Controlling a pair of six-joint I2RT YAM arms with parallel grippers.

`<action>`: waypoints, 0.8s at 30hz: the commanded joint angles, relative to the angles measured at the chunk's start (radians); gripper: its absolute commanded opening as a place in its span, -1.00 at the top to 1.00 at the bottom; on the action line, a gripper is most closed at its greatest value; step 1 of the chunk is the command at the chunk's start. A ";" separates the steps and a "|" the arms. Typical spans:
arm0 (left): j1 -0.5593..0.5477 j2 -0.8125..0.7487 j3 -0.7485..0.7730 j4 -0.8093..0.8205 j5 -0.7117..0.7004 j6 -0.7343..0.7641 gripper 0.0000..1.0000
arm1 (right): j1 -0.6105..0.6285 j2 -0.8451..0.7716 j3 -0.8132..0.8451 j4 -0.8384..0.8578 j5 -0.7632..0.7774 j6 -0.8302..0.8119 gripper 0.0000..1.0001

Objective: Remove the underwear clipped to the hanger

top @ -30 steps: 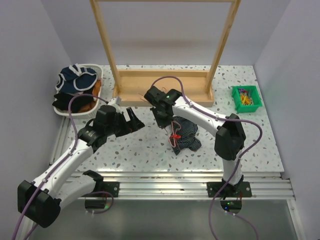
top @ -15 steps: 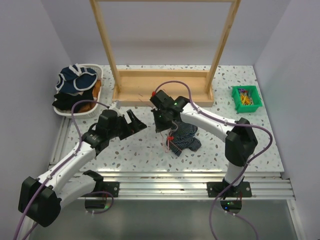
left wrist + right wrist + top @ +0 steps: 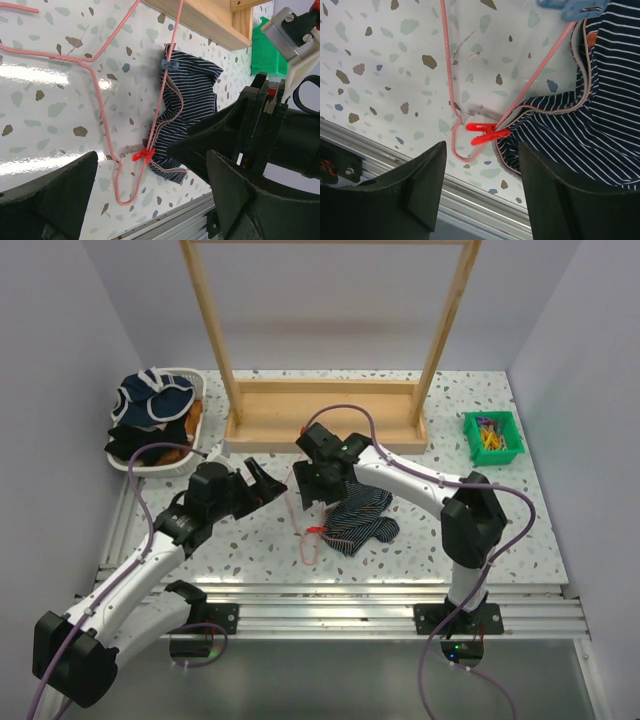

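The pink wire hanger (image 3: 296,502) lies flat on the speckled table. The navy pinstriped underwear (image 3: 361,516) is bunched along one of its wires. A red clip (image 3: 487,133) pins the waistband near the hanger's looped end, and a blue clip (image 3: 170,64) pins it further along. My right gripper (image 3: 316,490) hovers open just above hanger (image 3: 451,75) and underwear (image 3: 602,120), with nothing between its fingers. My left gripper (image 3: 264,481) is open to the left, short of the hanger (image 3: 98,100), facing the red clip (image 3: 143,156) and the underwear (image 3: 195,95).
A wooden frame (image 3: 325,416) stands on its base behind the arms. A white basket (image 3: 197,400) heaped with dark clothes sits at the far left. A green bin (image 3: 491,437) of pegs is at the far right. The table's aluminium rail (image 3: 330,600) runs close in front of the hanger.
My right gripper has opened and let go of the hanger. Hanger and underwear shifted left and toward the front edge and now rest on the table. The left arm edged slightly back to the left.
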 commanded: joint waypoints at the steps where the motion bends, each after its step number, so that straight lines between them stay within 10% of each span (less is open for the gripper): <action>1: -0.003 -0.012 0.019 -0.019 -0.042 0.013 -0.85 | -0.007 -0.051 0.071 -0.038 0.071 -0.012 -0.27; 12: 0.030 0.324 0.243 -0.002 -0.054 0.335 -0.81 | -0.095 -0.027 0.176 -0.142 0.268 0.031 -0.41; 24: 0.036 0.585 0.315 0.082 -0.039 0.521 -0.28 | -0.119 0.214 0.461 -0.239 0.221 -0.020 -0.48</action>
